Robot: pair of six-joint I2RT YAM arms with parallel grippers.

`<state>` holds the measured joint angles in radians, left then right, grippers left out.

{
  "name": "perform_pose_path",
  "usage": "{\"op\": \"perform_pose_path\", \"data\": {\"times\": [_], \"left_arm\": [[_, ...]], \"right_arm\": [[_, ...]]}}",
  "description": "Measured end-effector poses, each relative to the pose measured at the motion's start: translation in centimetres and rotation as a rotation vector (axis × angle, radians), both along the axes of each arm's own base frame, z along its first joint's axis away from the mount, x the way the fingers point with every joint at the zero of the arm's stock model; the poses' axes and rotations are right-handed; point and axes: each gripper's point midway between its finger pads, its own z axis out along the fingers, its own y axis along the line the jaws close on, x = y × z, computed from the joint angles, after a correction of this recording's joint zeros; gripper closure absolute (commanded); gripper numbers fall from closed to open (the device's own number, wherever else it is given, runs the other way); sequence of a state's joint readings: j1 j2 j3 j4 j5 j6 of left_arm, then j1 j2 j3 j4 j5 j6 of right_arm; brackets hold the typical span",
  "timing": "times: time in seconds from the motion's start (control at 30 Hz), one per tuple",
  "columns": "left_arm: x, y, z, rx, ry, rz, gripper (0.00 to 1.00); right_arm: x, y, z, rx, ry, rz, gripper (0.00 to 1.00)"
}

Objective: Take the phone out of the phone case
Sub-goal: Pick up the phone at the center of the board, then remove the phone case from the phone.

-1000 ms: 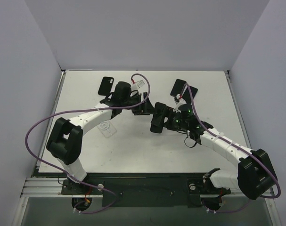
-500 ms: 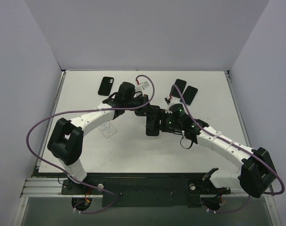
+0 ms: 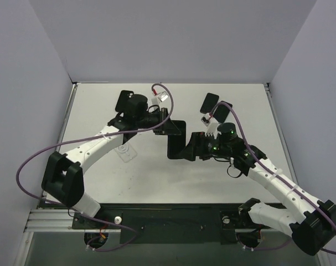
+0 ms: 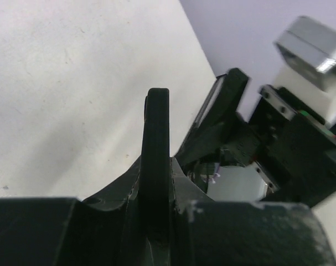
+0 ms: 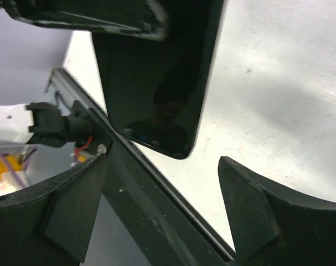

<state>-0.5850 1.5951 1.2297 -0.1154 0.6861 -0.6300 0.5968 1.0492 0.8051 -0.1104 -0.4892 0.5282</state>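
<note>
At the far left of the table (image 3: pixel 156 177), in the top view, I see a black slab (image 3: pixel 122 100) lying flat, partly hidden behind the left arm's wrist; phone or case, can't tell. Nearer the arm bases, a clear flat piece (image 3: pixel 124 151) with a ring mark lies beside the left forearm, nothing gripping it. Toward centre, the left gripper (image 3: pixel 169 128) is clamped on the phone (image 3: pixel 177 141), pinching it at its far end. The left wrist cam shows the phone (image 4: pixel 156 166) edge-on, a thick black rounded rim seated tight between the two fingers. I can't tell whether the case is on it or it's bare. Its long side runs from the left gripper toward the near edge of the table; whether the lower end touches the surface, can't tell. Just right of that end sits the right gripper (image 3: pixel 191 151), jaws spread wide and holding nothing. On the right wrist cam the fingers (image 5: pixel 73 205) stand well apart, with the phone's glossy dark face (image 5: pixel 156 77) ahead of the gap, not touching either one, its rounded lower corner over the white tabletop. Further right, at the far side of the table, two more dark slabs, (image 3: pixel 210 101) and (image 3: pixel 222 111), lie side by side, well apart from both grippers.
</note>
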Motion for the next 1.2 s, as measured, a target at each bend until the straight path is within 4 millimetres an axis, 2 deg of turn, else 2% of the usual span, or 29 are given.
{"op": "perform_pose_path", "data": {"times": [0.03,0.07,0.13,0.2,0.3,0.43,0.6,0.77,1.03,1.2], "left_arm": [[-0.4,0.4,0.6,-0.018,-0.001,0.004,1.00],[-0.8,1.0,1.4,-0.045,-0.002,0.009,1.00],[-1.7,2.2,2.9,-0.110,-0.001,0.017,1.00],[-2.3,3.2,4.0,-0.170,0.008,0.020,1.00],[-2.8,4.6,5.0,-0.252,0.046,0.018,1.00],[-2.9,5.7,5.3,-0.294,0.113,0.020,1.00],[-4.1,5.8,6.7,-0.322,0.127,-0.015,1.00],[-5.0,6.0,8.4,-0.355,0.096,-0.047,1.00],[-5.4,6.1,9.0,-0.372,0.101,-0.071,1.00],[-5.7,6.1,9.2,-0.378,0.101,-0.088,1.00]], "right_arm": [[-0.4,0.1,0.3,0.035,0.000,0.023,0.35],[-0.7,0.3,0.4,0.063,0.003,0.038,0.47],[-1.7,1.1,0.4,0.129,0.025,0.101,0.58],[-2.6,1.8,0.2,0.180,0.054,0.150,0.63],[-3.7,2.5,0.1,0.253,0.089,0.209,0.64],[-4.3,3.3,1.5,0.346,0.082,0.259,0.61],[-5.0,4.0,3.3,0.408,0.048,0.318,0.58],[-5.6,4.6,4.3,0.441,0.037,0.352,0.65],[-6.7,5.5,5.0,0.478,0.055,0.409,0.73],[-7.4,6.0,5.3,0.487,0.060,0.439,0.70]]}}
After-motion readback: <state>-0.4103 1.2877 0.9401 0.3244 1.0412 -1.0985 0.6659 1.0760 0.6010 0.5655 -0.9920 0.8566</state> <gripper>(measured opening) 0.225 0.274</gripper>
